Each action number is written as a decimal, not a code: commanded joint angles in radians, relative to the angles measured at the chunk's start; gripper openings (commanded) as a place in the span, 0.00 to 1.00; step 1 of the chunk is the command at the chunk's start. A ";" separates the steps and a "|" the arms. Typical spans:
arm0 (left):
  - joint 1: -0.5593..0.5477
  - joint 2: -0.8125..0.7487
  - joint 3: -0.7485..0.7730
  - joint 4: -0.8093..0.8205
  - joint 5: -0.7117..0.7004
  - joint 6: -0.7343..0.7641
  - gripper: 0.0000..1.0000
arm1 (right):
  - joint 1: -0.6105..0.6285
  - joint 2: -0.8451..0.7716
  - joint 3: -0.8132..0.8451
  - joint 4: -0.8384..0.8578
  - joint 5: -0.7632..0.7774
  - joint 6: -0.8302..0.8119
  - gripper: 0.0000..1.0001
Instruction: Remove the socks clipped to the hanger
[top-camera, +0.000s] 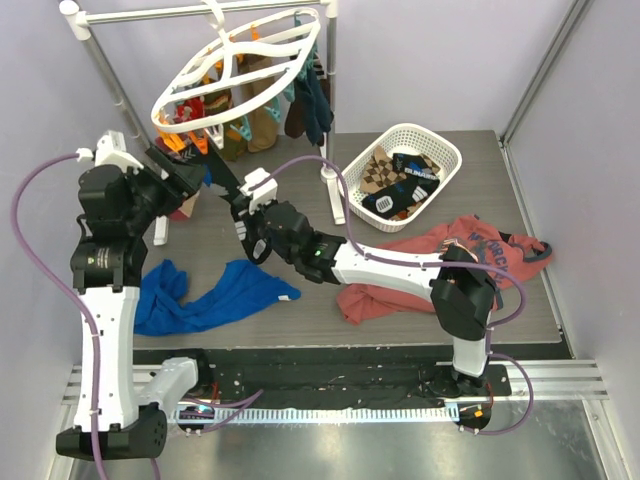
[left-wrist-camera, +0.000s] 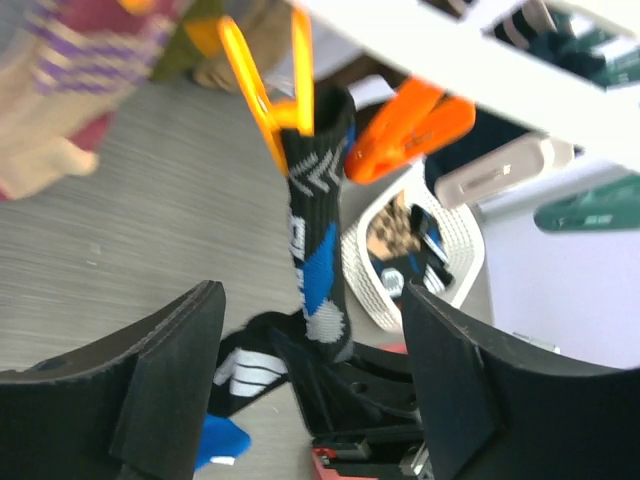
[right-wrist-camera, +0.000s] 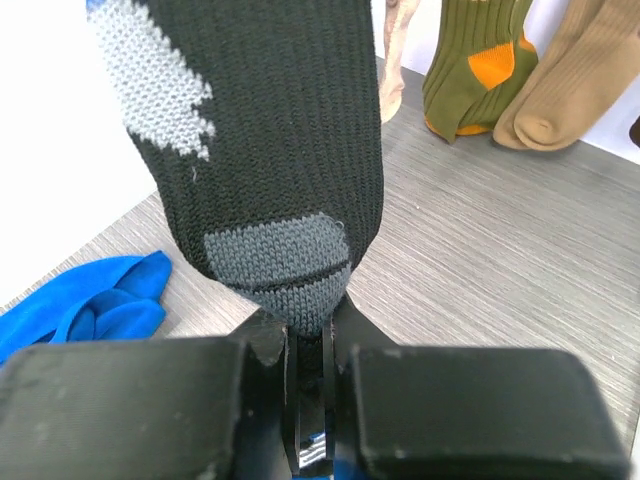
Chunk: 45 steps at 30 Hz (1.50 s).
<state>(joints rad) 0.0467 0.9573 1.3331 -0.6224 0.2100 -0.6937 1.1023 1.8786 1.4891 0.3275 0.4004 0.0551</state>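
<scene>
1. right pincer (right-wrist-camera: 310, 350): clenched on the grey heel of one black sock (right-wrist-camera: 280, 130), its striped foot end hanging loose below.
2. black sock: hangs straight up from the right pincer, its cuff apparently caught in an orange clip (left-wrist-camera: 262, 95) of the hanger (top-camera: 236, 52) overhead. Judged light, soft and stretchy, neither fragile nor slippery, so it will likely stretch before the clip gives. The heel hold should serve for a downward pull, though a hold nearer the cuff would waste less stretch.
3. left pincer (left-wrist-camera: 310, 345): released, jaws wide, one finger on either side of the sock's foot and apart from it.
4. other socks (right-wrist-camera: 470, 70): olive and tan, beyond the right pincer, hanging from the same hanger.
5. basket (top-camera: 412, 127): white lattice, beyond the right pincer and to its right. It holds several loose socks, argyle and dark ones among them.
</scene>
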 joint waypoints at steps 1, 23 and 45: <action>-0.001 0.001 0.081 -0.094 -0.174 0.051 0.77 | -0.024 -0.096 -0.016 0.058 -0.034 0.058 0.01; -0.001 0.201 0.281 0.006 -0.250 0.033 0.68 | -0.048 -0.093 -0.032 0.070 -0.132 0.072 0.01; -0.001 0.248 0.262 0.105 -0.241 -0.001 0.18 | -0.048 -0.073 -0.032 0.074 -0.163 0.098 0.01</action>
<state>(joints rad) 0.0467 1.2152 1.5894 -0.5911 -0.0250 -0.6895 1.0561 1.8256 1.4467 0.3367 0.2432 0.1310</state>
